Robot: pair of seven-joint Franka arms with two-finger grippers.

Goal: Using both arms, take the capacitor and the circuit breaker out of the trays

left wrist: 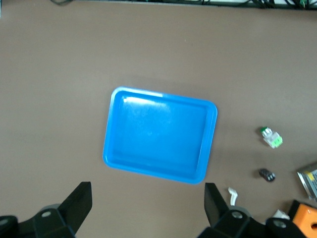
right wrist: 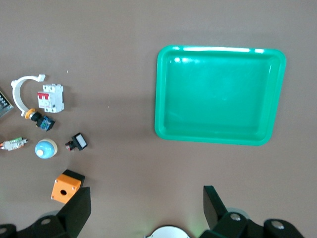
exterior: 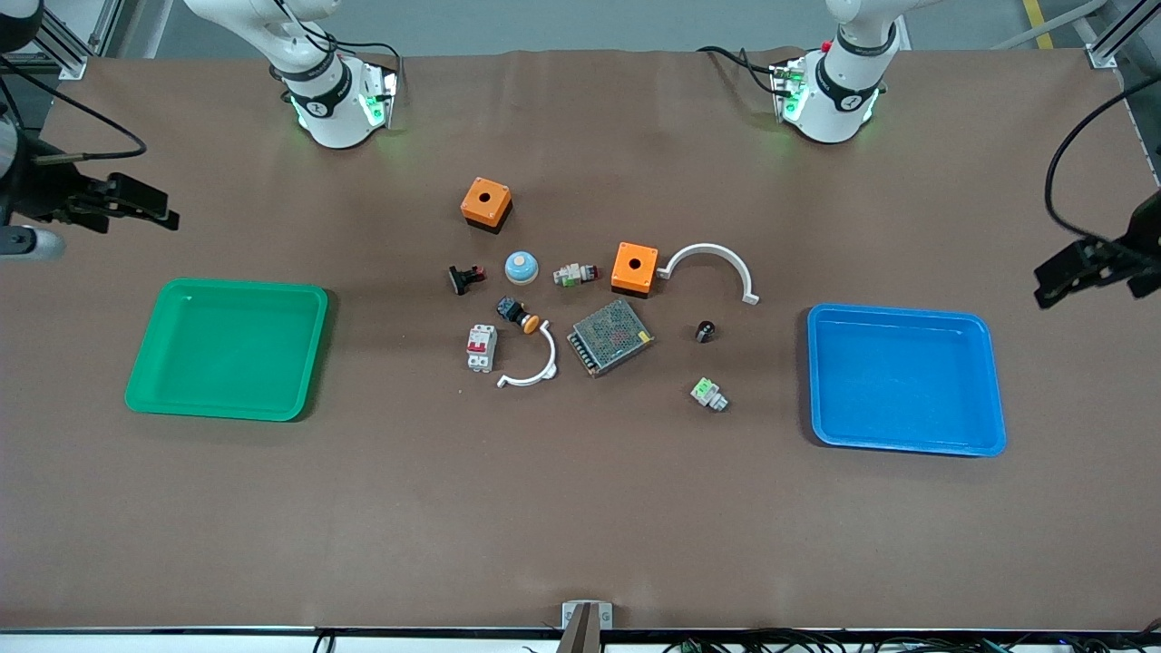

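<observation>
left gripper (left wrist: 146,210): spread wide, empty, above blue tray (left wrist: 116,114)
right gripper (right wrist: 146,210): spread wide, empty, above green tray (right wrist: 168,126)
capacitor (exterior: 706,330): on table
breaker (exterior: 482,347): on table

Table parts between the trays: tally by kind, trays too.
Trays: 2, green tray, blue tray
Orange boxes: 2
White arcs: 2
Circuit breaker: 1
Capacitor: 1
Mesh box: 1
Other small parts: 5
Total: 14

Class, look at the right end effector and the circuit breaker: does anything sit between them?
Nothing visible does. The right end effector hangs open above the green tray; bare tabletop separates that tray from the circuit breaker, which lies among the other parts outside both trays.
</observation>
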